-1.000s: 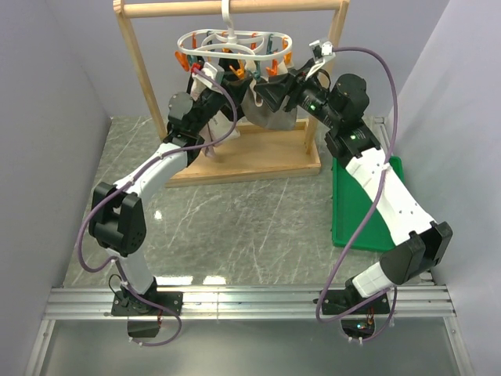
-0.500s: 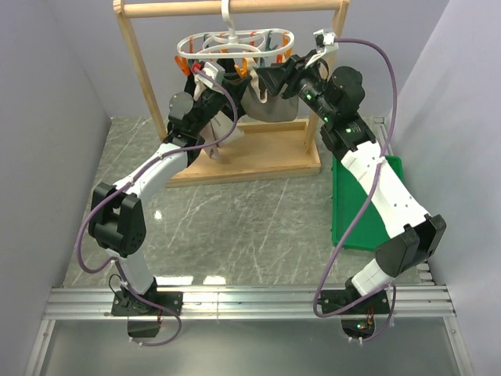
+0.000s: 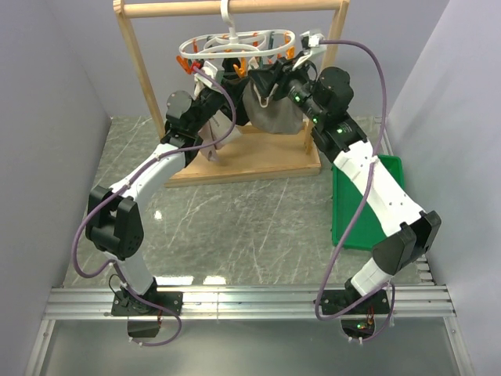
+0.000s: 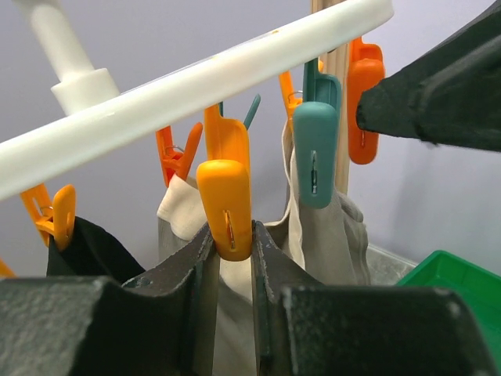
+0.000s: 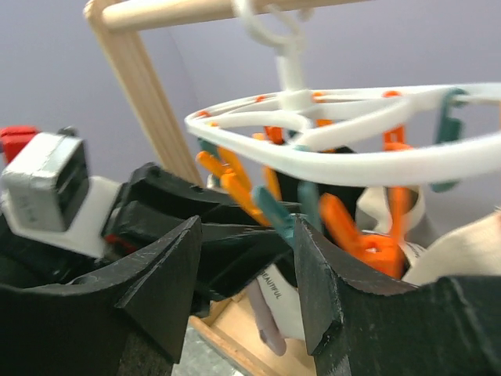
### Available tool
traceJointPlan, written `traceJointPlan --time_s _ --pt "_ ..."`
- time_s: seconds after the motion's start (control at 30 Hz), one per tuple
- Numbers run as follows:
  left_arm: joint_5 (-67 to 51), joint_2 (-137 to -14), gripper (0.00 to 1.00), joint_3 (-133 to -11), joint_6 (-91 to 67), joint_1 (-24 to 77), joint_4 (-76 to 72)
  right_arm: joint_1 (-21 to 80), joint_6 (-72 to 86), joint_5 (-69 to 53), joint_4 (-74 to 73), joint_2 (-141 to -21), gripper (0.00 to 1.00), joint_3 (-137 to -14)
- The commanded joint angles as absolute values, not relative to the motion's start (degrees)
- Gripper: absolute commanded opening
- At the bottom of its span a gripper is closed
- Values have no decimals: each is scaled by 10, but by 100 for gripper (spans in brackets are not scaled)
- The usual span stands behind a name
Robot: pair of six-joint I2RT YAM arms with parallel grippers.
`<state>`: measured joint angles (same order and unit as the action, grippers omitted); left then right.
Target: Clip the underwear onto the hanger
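Up at the bench's 12 o'clock, the left end effector pinched an orange peg on the hanger, apparently opening it. The underwear hung at its 6 o'clock. The right end effector stood parted and empty. The waistband likely needed feeding into that peg next.

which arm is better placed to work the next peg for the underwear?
Left. The left fingers sit on both sides of the orange peg on the hanger, and the underwear hangs just below that arm. The right fingers stand apart, with nothing visible between them.
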<state>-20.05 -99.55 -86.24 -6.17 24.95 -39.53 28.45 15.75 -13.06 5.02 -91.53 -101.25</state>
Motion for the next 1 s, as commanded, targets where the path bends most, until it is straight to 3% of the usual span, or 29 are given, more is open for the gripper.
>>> traceJointPlan --time_s 0.0,0.33,0.57,0.97 --pt "-214 -960 1 -865 -40 253 -393 308 102 -115 61 -903 57 -1044" --pt "-231 -946 0 -856 -37 253 -390 322 104 -124 64 -924 68 -1062" --pt "-239 -944 0 -860 -37 253 -387 323 119 -109 36 -974 69 -1115" --pt "-259 -944 0 -856 -40 253 -388 323 134 -105 61 -993 69 -1102"
